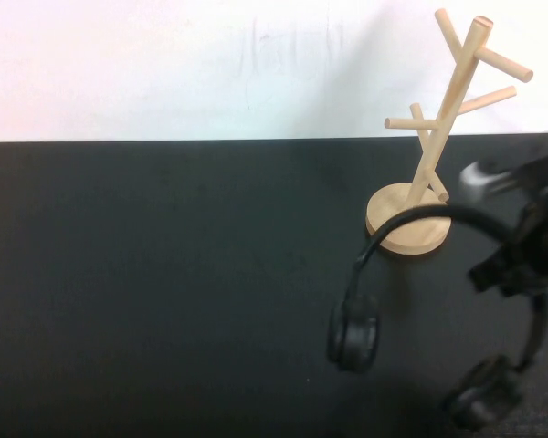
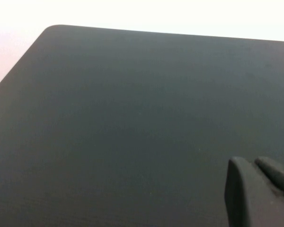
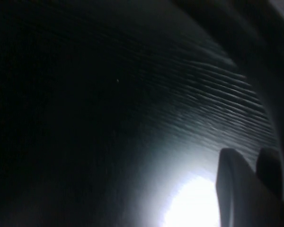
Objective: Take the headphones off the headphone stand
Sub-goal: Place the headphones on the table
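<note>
The black headphones (image 1: pixel 352 330) are off the light wooden headphone stand (image 1: pixel 436 137), in front of its round base. Their thin headband arches from the left ear cup up past the base and over to my right gripper (image 1: pixel 504 266), which is shut on the band near the table's right edge. The second ear cup (image 1: pixel 479 397) hangs below the gripper at the front right. In the right wrist view the right gripper (image 3: pixel 248 153) shows with the headband, over dark table and glare. My left gripper (image 2: pixel 248 163) appears only in the left wrist view, fingers together, holding nothing, over bare table.
The black table (image 1: pixel 164 274) spreads to the left of the headphones. A white wall runs behind the table's far edge. The stand's pegs stick out to both sides above the right arm.
</note>
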Controlling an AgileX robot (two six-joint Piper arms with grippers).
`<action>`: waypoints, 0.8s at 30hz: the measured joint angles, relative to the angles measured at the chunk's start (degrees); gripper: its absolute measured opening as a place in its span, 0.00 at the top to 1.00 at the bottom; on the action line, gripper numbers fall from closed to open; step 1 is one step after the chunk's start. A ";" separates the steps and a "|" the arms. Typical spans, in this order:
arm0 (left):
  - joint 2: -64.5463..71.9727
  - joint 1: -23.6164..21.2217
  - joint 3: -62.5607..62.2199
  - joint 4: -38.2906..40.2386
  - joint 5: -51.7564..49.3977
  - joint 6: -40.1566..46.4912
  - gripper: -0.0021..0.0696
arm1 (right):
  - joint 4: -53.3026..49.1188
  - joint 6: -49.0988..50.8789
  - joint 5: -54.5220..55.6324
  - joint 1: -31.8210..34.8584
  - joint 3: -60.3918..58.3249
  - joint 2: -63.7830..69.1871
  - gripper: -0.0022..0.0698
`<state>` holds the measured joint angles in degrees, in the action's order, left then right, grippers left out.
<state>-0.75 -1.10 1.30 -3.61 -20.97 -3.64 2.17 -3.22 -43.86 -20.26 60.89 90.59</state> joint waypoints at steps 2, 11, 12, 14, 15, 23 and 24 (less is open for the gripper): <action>0.00 0.00 0.00 0.00 0.00 0.00 0.98 | 0.13 0.11 3.57 0.00 0.00 4.55 0.98; 0.00 0.00 0.00 0.00 0.00 0.00 0.98 | -0.11 2.85 11.92 0.00 0.00 14.70 0.98; 0.00 0.00 0.00 0.00 0.00 0.00 0.98 | -0.40 3.22 12.05 0.00 0.00 14.83 0.98; 0.00 0.00 0.00 0.00 0.00 0.00 0.98 | -1.20 3.22 12.34 0.00 0.00 14.96 0.94; 0.00 0.00 0.00 0.00 0.00 0.00 0.98 | -1.82 3.22 12.31 0.00 0.00 14.96 0.91; 0.00 0.00 0.00 0.00 0.00 0.00 0.98 | -2.98 3.22 12.61 -0.30 0.00 14.85 0.56; 0.00 0.00 0.00 0.00 0.00 0.00 0.98 | -2.97 3.54 12.48 -0.57 0.00 14.74 0.55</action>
<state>-0.75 -1.10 1.30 -3.61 -20.97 -3.64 -0.80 0.32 -31.39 -20.82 60.89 105.32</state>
